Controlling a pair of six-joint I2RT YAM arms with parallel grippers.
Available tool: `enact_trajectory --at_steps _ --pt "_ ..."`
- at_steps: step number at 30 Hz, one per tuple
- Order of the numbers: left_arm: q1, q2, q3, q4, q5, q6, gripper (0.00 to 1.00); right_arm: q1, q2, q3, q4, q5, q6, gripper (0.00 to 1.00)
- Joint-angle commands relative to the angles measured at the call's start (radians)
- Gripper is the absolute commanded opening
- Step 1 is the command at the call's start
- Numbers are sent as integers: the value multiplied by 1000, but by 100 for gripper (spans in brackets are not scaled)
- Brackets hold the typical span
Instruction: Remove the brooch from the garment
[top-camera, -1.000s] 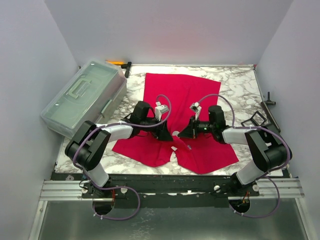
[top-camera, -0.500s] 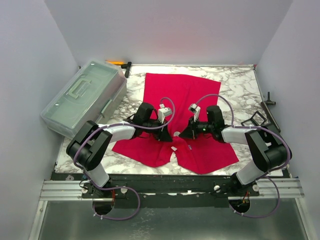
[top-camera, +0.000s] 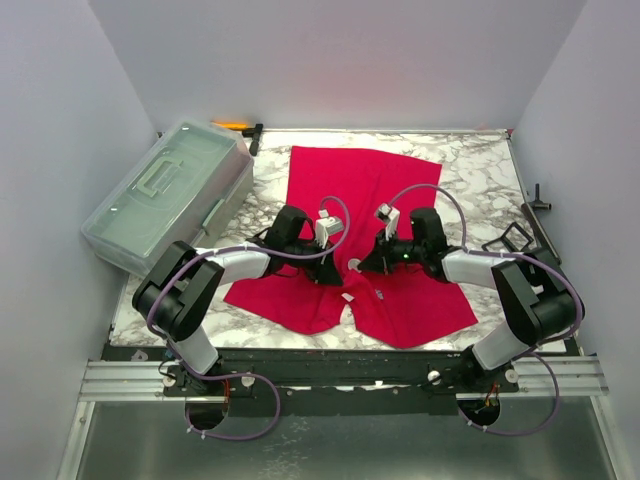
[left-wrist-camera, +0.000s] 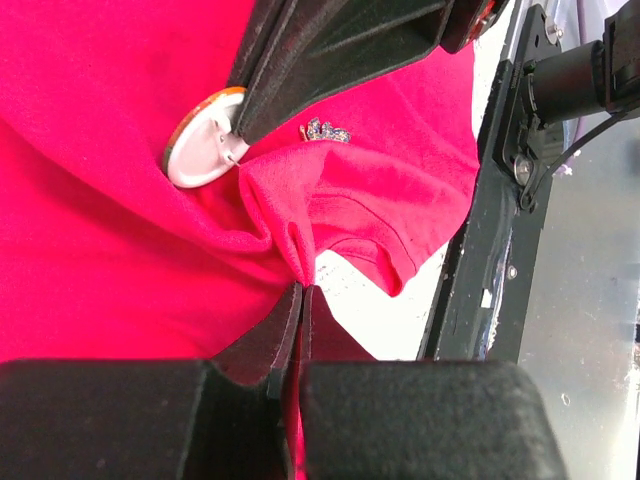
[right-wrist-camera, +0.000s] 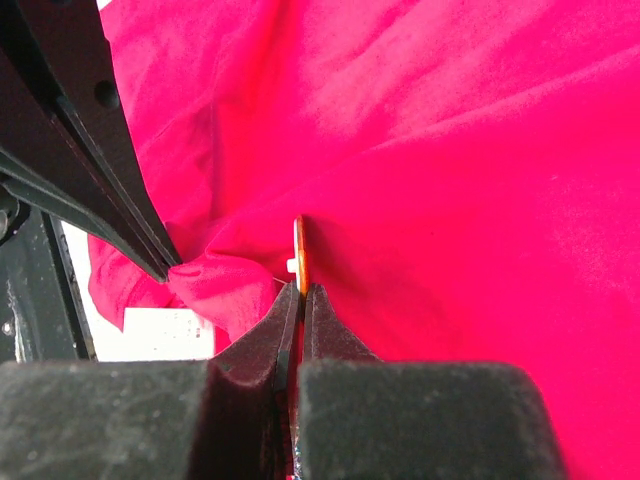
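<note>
1. Looking from above, left gripper and right gripper meet on the shirt, brooch between them.
2. Left wrist: left gripper pinches a fold of shirt, brooch just beyond.
3. Right wrist: right gripper clamps the brooch edge-on, disc upright.

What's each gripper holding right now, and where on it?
Left gripper pinches a raised fold of the red T-shirt beside the round brooch; right gripper clamps the brooch's rim, edge-on.
</note>
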Motion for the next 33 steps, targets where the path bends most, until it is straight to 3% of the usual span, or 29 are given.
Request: enact_trajectory --at_steps 1,12,19,23,25,27,33 --pt "5 -31 16 -34 65 24 0 3 -26 54 -50 62 -37 1" --pt "17 -34 19 -39 66 31 0 6 -59 140 -243 137 -254 1" --pt "33 -44 20 -38 58 40 0 5 -81 177 -304 177 -287 1" --pt "64 -60 29 -39 83 38 41 3 -91 221 -336 133 -204 1" --pt "90 -77 36 -43 88 38 57 3 -102 232 -334 91 -149 1" --pt "116 -97 44 -55 94 38 65 4 -112 240 -329 50 -102 1" --pt "169 -134 125 -182 147 63 77 -4 -155 220 -275 -96 40 1"
